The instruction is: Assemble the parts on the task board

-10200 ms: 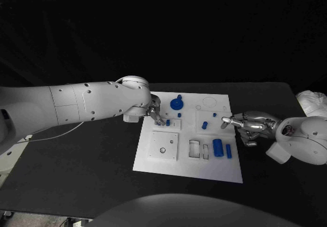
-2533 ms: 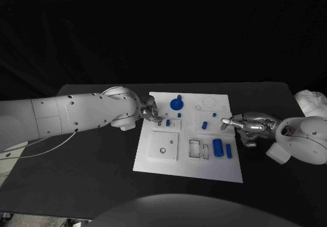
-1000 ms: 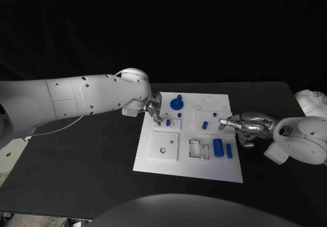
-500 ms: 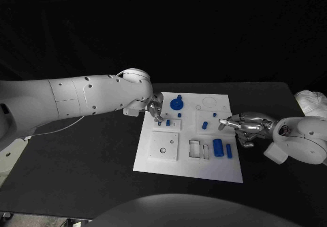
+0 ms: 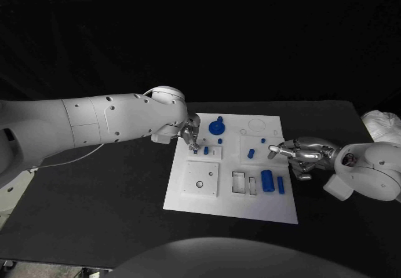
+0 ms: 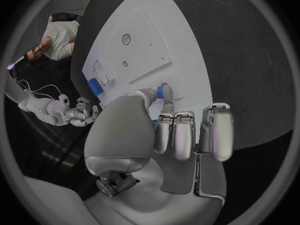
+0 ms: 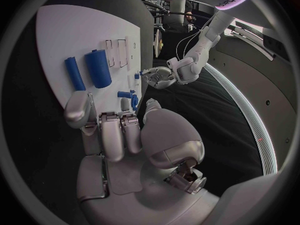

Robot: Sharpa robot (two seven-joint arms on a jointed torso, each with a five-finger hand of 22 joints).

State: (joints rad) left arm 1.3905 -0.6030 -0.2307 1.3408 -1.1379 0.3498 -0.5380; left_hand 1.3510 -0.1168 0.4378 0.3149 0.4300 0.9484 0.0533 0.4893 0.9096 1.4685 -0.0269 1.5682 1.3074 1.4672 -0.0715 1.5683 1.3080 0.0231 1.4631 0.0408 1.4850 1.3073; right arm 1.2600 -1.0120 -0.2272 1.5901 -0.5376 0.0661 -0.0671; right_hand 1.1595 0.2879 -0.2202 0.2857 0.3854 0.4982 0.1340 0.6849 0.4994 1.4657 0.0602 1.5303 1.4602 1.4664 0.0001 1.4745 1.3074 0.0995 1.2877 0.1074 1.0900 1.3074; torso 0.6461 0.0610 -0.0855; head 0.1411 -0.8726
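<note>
The task board (image 5: 209, 191) lies in the middle of the black surface (image 5: 100, 220), reaching toward its far edge; the left hand (image 5: 190, 138) is over the board's far left part, its fingers bunched around a small blue peg (image 6: 160, 91) that it pinches at the tips, just over the small raised block there, where another short blue peg (image 5: 206, 150) already stands; the step in hand looks to be seating that pinched peg into a hole beside the standing one, though whether its tip has met the hole I cannot tell; the right hand (image 5: 299, 154) hovers over the board's right edge with fingers curled in, and whether it holds anything I cannot tell; near it lie a large blue cylinder (image 5: 268, 180) and a slimmer blue bar (image 5: 281, 185), both flat on the board and apparently unplaced; toward the far edge sits a round blue knob (image 5: 217, 125), with two more small blue pegs (image 5: 251, 153) between; the next move probably calls for lining the peg upright over its hole, pressing straight down, then letting go without tilting it.
</note>
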